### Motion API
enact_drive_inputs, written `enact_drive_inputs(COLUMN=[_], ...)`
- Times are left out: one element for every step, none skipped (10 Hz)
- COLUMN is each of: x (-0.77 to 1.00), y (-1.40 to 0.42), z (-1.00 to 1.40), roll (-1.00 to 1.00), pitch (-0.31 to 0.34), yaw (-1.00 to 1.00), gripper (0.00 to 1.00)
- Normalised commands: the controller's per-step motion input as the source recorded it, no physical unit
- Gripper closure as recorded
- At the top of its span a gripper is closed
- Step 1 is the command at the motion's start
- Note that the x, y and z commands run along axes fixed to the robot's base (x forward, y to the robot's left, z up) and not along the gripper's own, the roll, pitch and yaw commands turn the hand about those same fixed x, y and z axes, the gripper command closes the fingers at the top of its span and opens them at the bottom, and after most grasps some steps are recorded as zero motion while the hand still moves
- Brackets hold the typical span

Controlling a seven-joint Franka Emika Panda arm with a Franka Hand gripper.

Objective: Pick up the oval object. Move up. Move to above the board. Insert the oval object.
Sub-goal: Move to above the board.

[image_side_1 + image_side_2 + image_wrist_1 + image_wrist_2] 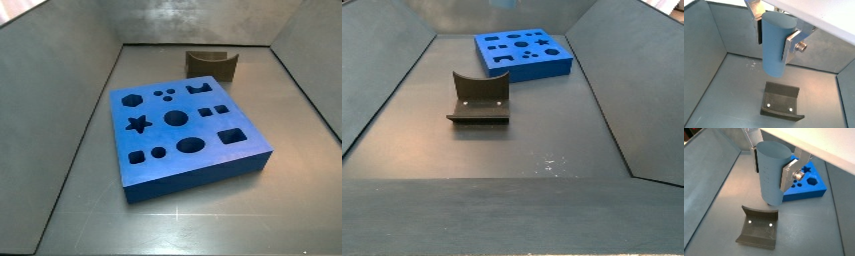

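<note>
My gripper (773,36) is shut on the oval object (775,47), a tall slim light grey-blue peg, held upright between the silver fingers (791,43) and lifted off the floor. It shows the same way in the other wrist view (771,175), with the gripper (769,170) above the floor beside the board. The board (182,128) is a thick bright-blue block with many shaped cutouts; it also shows in a side view (523,53) and partly behind the peg in a wrist view (809,185). The gripper does not show in either side view; only the peg's lower end shows at the top edge of one.
A dark brown arch-shaped block (781,101) lies on the grey floor below the peg; it also shows in the other views (758,225) (211,63) (478,98). Grey walls (707,60) enclose the floor on all sides.
</note>
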Motion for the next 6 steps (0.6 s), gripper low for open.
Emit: enact_drive_inputs(x=[-0.20, -0.20, -0.20, -0.20, -0.19, -0.19], y=[-1.00, -1.00, -1.00, -1.00, -1.00, -1.00], z=[0.15, 0.14, 0.14, 0.14, 0.14, 0.15], roll=[0.02, 0.03, 0.04, 0.03, 0.03, 0.04], pitch=[0.249, 0.245, 0.240, 0.237, 0.240, 0.259], yaw=[1.00, 1.00, 1.00, 1.00, 1.00, 1.00], gripper=[1.00, 1.00, 1.00, 1.00, 1.00, 1.00])
